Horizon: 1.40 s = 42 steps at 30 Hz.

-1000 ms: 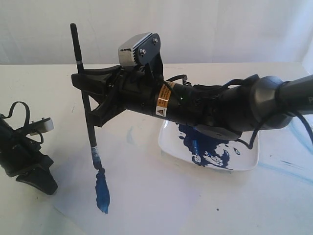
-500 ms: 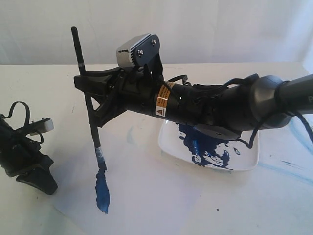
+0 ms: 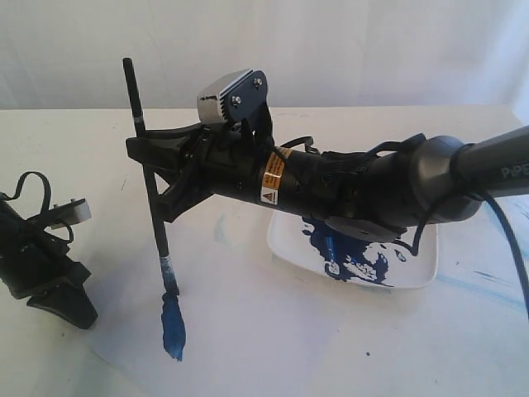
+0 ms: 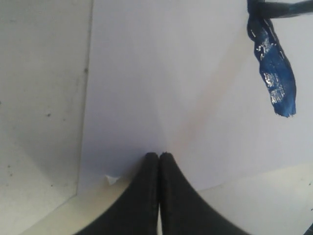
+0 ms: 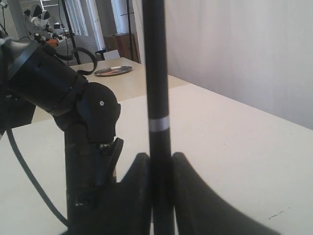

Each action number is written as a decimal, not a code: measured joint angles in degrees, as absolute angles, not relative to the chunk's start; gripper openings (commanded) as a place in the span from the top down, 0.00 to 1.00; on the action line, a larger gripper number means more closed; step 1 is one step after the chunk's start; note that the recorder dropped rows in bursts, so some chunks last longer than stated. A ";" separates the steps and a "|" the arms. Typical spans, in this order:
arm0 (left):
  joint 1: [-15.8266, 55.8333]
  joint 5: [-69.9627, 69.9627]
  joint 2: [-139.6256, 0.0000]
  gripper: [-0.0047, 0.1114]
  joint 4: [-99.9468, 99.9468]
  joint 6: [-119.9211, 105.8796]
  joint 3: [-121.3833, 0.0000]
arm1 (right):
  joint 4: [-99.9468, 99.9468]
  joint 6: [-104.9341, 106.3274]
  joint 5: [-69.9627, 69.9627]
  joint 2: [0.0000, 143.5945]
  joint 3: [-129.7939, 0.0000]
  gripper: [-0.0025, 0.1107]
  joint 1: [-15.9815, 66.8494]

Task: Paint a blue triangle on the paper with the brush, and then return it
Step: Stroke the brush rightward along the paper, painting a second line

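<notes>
My right gripper (image 3: 147,178) reaches across to the left and is shut on the black handle of the brush (image 3: 153,198), which it holds nearly upright. The blue bristles (image 3: 169,289) touch the paper (image 3: 264,339) at the top of one thick dark-blue stroke (image 3: 173,327). No blue triangle outline shows, only that stroke. In the right wrist view the handle (image 5: 156,73) stands between the shut gripper (image 5: 160,159). My left gripper (image 3: 78,313) is shut and empty at the left; in its wrist view the gripper (image 4: 159,155) sits over the paper (image 4: 171,73) near its edge, with the stroke (image 4: 276,73) beyond.
A white square plate (image 3: 417,277) with a large blue paint blotch (image 3: 347,244) lies under my right forearm. Faint blue smears (image 3: 488,281) mark the table at the right. The left arm's black wrist (image 5: 73,98) stands well to the left of the brush.
My right gripper has sunk slightly with the brush, so the handle's top stands lower. The bristles stay at the top of the stroke. The left arm has not moved.
</notes>
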State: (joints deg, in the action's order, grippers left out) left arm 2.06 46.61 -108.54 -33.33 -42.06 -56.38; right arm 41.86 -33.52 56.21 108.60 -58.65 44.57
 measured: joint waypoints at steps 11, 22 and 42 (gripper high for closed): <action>2.06 46.61 -108.54 0.96 -33.33 -42.06 -56.38 | 41.50 -33.52 51.69 107.33 -58.65 0.98 44.57; 2.06 46.61 -108.54 0.96 -33.33 -42.06 -56.38 | 41.50 -35.18 47.82 106.33 -58.65 0.98 44.57; 2.06 46.61 -108.54 0.96 -33.33 -42.06 -56.38 | 45.56 -38.37 40.73 103.31 -58.65 0.98 44.57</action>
State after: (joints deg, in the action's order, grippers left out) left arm 2.06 46.61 -108.54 -33.33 -42.06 -56.38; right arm 45.56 -38.37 40.73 103.31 -58.65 44.57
